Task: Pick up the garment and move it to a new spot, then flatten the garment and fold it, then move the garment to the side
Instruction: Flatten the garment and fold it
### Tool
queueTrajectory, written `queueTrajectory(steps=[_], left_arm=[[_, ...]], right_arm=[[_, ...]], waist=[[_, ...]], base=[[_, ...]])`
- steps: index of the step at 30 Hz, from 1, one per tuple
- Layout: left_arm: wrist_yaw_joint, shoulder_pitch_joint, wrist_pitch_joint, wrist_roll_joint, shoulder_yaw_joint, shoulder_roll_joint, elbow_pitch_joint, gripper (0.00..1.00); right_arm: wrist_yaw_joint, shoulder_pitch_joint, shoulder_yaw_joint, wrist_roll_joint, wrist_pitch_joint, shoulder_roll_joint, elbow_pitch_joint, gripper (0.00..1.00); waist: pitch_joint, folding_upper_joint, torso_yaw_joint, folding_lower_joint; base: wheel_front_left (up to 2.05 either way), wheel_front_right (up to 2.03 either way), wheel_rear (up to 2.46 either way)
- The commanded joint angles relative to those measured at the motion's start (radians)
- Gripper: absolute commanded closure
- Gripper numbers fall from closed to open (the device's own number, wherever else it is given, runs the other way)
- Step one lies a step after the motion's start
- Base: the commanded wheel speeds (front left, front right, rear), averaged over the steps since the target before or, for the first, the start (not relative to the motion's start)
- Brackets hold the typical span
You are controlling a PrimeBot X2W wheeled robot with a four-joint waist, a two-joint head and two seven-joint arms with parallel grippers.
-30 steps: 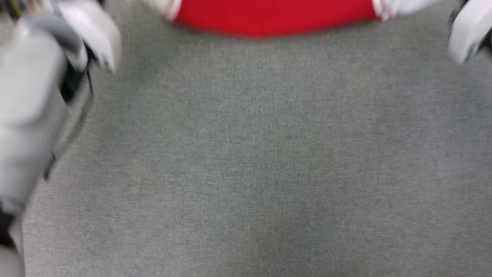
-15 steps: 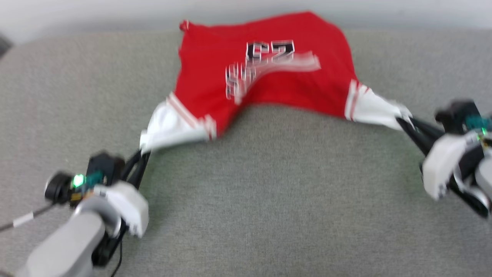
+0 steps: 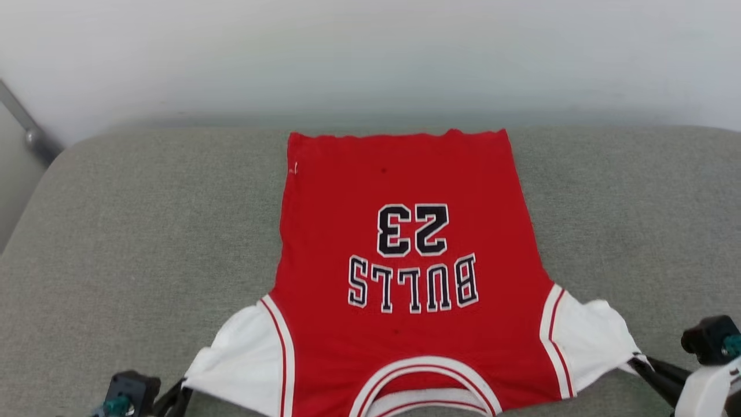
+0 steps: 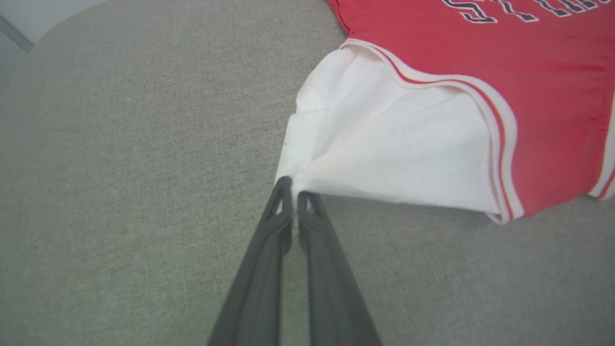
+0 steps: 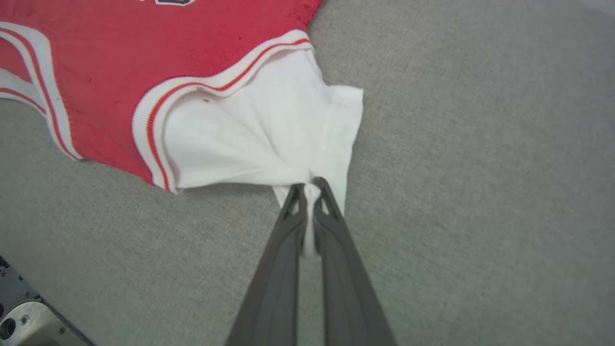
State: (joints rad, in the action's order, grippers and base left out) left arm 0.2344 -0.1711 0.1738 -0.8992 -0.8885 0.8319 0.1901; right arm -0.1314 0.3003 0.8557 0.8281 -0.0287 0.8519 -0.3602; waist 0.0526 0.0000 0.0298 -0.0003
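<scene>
The garment (image 3: 405, 243), a red jersey with black "BULLS 23" lettering facing up, lies spread flat on the grey cushion, its collar toward me and its hem at the far side. My left gripper (image 4: 291, 185) is shut on the edge of one white sleeve (image 4: 379, 154), at the lower left of the head view (image 3: 184, 389). My right gripper (image 5: 308, 185) is shut on the other white sleeve (image 5: 269, 134), at the lower right of the head view (image 3: 639, 359). Both sleeves are pulled outward into a bunched point at the fingertips.
The grey cushioned surface (image 3: 145, 231) extends well to both sides of the jersey. A pale wall (image 3: 370, 58) rises behind its far edge. A metal bar (image 3: 26, 130) stands at the far left. Part of my base (image 5: 29, 322) shows below the cushion's edge.
The head camera has tilted up. The jersey, crumpled and lifted half a second ago, now lies flat with the lettering up; both grippers have pulled toward me, still shut on the sleeves.
</scene>
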Motion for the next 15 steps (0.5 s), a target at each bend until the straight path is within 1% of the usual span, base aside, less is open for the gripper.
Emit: queueTrajectory(steps=[1,3,8,11,13,14,15], left_arm=[[0.010,0.021,-0.004,-0.002,-0.002,0.011,-0.005,1.00],[0.028,0.057,-0.008,-0.011,-0.008,0.032,-0.029,1.00],[0.060,0.134,-0.012,-0.036,-0.018,0.058,-0.079,1.00],[0.071,0.150,-0.009,-0.042,-0.019,0.060,-0.094,1.00],[0.075,0.149,-0.009,-0.042,-0.019,0.057,-0.103,1.00],[0.078,0.145,-0.008,-0.042,-0.016,0.055,-0.108,1.00],[0.078,0.139,-0.006,-0.039,-0.015,0.056,-0.111,1.00]], right_arm=[[0.001,-0.027,-0.016,0.004,0.006,0.012,0.010,1.00],[0.001,-0.097,-0.048,0.006,0.033,0.025,0.044,1.00],[0.001,-0.256,-0.123,-0.001,0.119,0.045,0.133,1.00],[0.001,-0.328,-0.170,-0.011,0.175,0.047,0.184,1.00],[0.001,-0.357,-0.212,-0.027,0.199,0.035,0.206,1.00],[0.001,-0.372,-0.234,-0.030,0.217,0.027,0.212,0.84],[0.001,-0.382,-0.254,-0.030,0.237,0.018,0.222,0.45]], waist=[[-0.018,0.0000,-0.001,0.0003],[-0.028,0.0000,0.002,0.0003],[-0.042,0.0000,0.009,0.0003],[-0.043,0.0000,0.011,0.0003],[-0.042,0.0000,0.014,0.0003],[-0.042,0.0000,0.015,0.0003],[-0.042,0.0000,0.017,0.0003]], base=[[0.00,0.00,0.00],[0.00,0.00,0.00],[0.00,0.00,0.00],[0.00,0.00,0.00],[0.00,0.00,0.00],[0.00,0.00,0.00],[0.00,0.00,0.00]])
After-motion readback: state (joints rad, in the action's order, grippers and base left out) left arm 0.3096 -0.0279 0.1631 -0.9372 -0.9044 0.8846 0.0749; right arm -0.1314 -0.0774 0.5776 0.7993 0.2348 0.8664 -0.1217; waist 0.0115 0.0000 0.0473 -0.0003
